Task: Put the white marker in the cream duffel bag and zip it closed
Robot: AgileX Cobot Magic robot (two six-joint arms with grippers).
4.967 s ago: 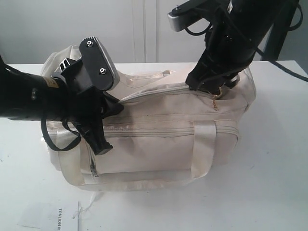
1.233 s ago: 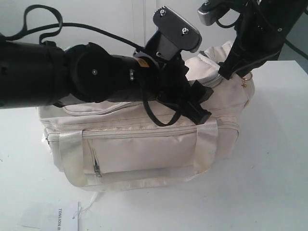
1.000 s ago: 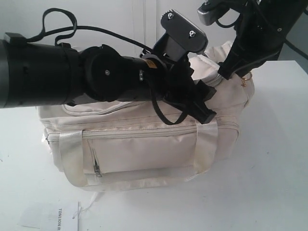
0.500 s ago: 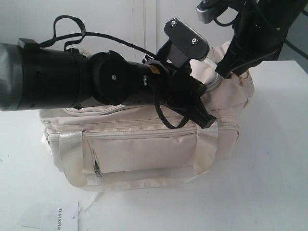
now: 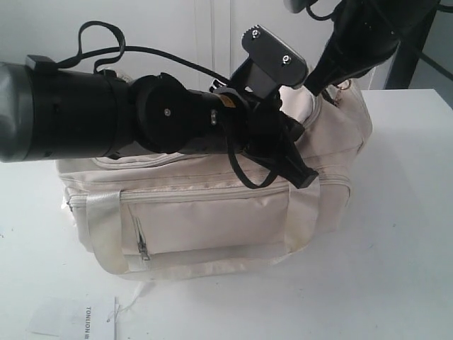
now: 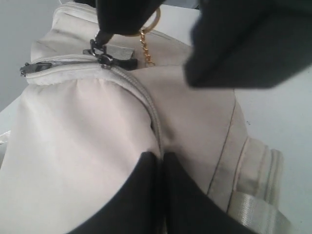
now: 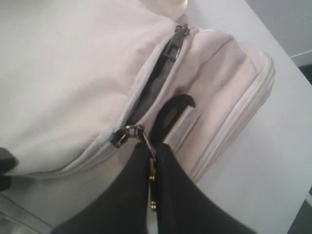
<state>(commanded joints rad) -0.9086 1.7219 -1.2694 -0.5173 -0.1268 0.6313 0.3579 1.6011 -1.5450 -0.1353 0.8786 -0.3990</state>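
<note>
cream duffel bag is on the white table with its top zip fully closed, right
No. The cream duffel bag is on the white table, but its top zip is partly open: the right wrist view shows a dark gap beyond the slider.

Looks like a robotics lab: bare white table (image 5: 396, 269), plain wall (image 5: 177, 28) (black robot arms (image 5: 71, 113)).

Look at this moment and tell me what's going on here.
Two robot arms work on a cream duffel bag's zip. The left arm's fingers pinch the fabric beside the zip, steadying it, while the right arm's fingers grip the zip pull at the bag's end. A short gap showing dark lining is open. The white marker is not visible.
</note>
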